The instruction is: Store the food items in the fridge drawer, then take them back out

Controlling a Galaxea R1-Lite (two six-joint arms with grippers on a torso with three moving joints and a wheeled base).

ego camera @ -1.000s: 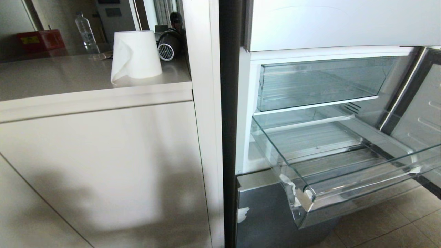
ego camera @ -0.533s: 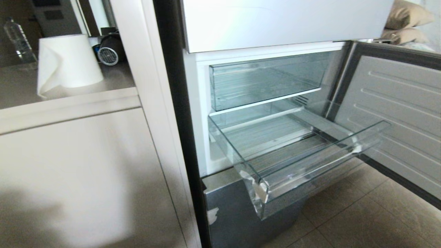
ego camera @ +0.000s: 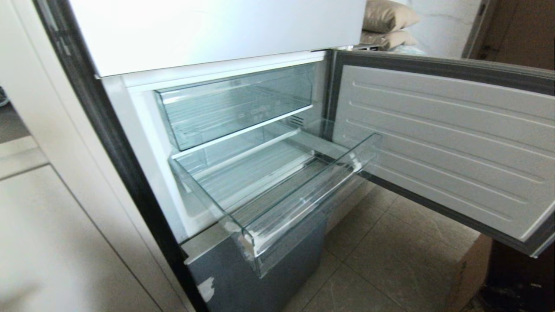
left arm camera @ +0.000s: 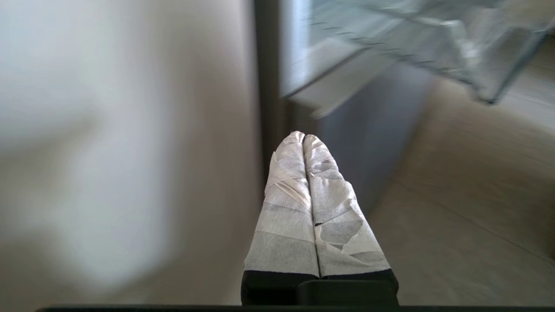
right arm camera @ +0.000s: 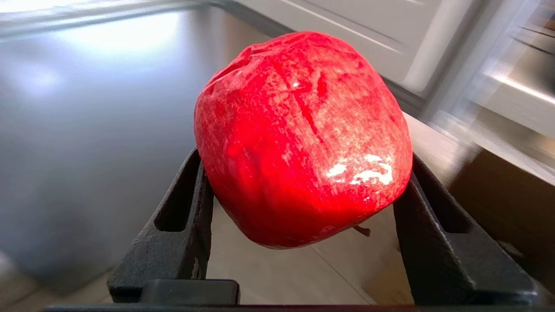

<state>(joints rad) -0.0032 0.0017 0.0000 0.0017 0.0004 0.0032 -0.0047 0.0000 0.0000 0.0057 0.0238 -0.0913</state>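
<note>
The fridge drawer (ego camera: 303,201), wide, shallow and clear, stands pulled out of the open fridge with nothing in it; white tape scraps mark its near front corner. In the right wrist view a glossy red round fruit (right arm camera: 303,108) sits clamped between the black fingers (right arm camera: 182,216) of my right gripper (right arm camera: 303,173), held above tiled floor. My left gripper (left arm camera: 303,138), its fingers wrapped in white tape, is shut on nothing, low beside the fridge's dark edge, with the drawer's corner (left arm camera: 477,65) above it. Neither arm shows in the head view.
Above the pulled-out drawer sits a deeper clear drawer (ego camera: 234,108), pushed in. The fridge door (ego camera: 442,143) hangs open to the right. A pale cabinet (ego camera: 52,242) flanks the fridge on the left. Tiled floor (ego camera: 390,260) and a cardboard box (ego camera: 472,273) lie below the door.
The whole head view has swung right: the counter with the paper roll has left the picture and the open door has come in. The drawer stays pulled out.
</note>
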